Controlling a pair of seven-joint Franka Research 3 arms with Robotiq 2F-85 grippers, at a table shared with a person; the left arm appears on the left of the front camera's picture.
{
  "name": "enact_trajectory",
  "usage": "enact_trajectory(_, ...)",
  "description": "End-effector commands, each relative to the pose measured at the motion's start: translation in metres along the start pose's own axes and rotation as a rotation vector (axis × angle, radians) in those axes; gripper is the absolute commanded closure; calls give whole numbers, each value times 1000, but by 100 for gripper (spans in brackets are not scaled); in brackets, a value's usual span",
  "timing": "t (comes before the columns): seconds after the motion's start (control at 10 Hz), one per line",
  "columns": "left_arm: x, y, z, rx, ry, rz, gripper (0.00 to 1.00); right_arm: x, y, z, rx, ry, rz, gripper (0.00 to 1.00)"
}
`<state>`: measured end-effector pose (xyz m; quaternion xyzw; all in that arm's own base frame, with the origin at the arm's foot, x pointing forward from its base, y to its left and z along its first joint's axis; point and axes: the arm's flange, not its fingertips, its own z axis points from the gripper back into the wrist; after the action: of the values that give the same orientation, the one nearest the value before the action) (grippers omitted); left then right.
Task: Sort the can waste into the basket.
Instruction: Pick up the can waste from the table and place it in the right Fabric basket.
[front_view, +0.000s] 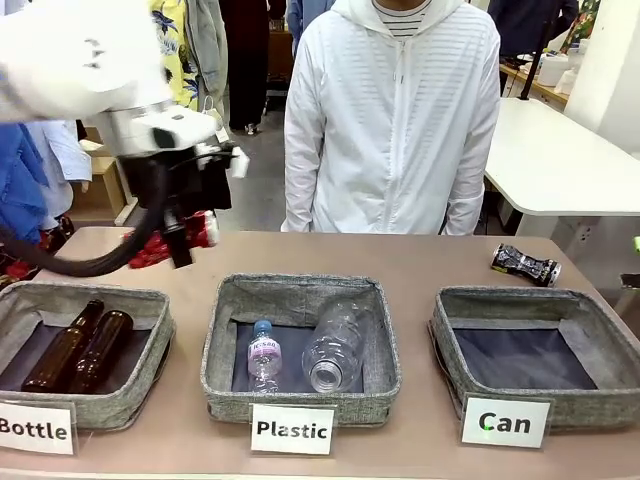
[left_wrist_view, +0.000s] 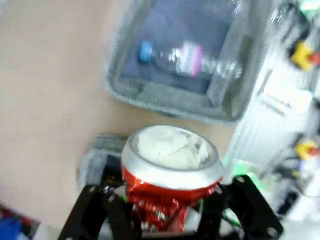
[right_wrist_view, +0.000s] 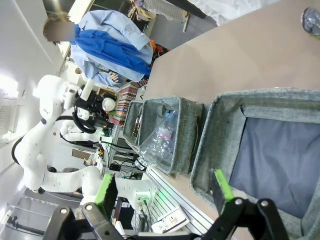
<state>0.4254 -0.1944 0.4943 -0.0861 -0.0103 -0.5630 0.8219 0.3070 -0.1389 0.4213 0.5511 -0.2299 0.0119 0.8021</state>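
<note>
The left gripper is clamped shut on the red can, and the left wrist view shows it plainly: the crushed red body sits pinched between the two black fingers, with the can's silver end facing the camera, so its long axis runs roughly across the fingers rather than along them. In the front view this grip hangs in the upper left of the frame, above the far side of the table. The basket, behind its "Can" sign, sits at the lower right. So the carry has to run rightward and toward the bottom of the frame, passing over the Plastic basket that stands between; letting go early would likely drop the can in the wrong bin. The black-and-silver can lies on its side at the right of the frame, just beyond the Can basket's far rim, long axis roughly left to right. It is much nearer the right arm. The right gripper stands wide open, holding nothing, over the near wall of that basket, with the second can in the upper right corner of its view.
</note>
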Motion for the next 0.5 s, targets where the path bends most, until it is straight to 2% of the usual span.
enact_trajectory(0.0,29,2,5,8,7,77,100,4,0,-1,23,-24,25,0)
enact_trajectory(0.2,29,2,5,8,7,77,100,4,0,-1,23,-24,25,0)
enact_trajectory(0.3,4,0,-1,-4,-1,21,100,0,0,0,0,0,0,0)
enact_trajectory(0.4,67,-27,-9,-30,-89,-124,100,-5,22,25,-134,67,50,0)
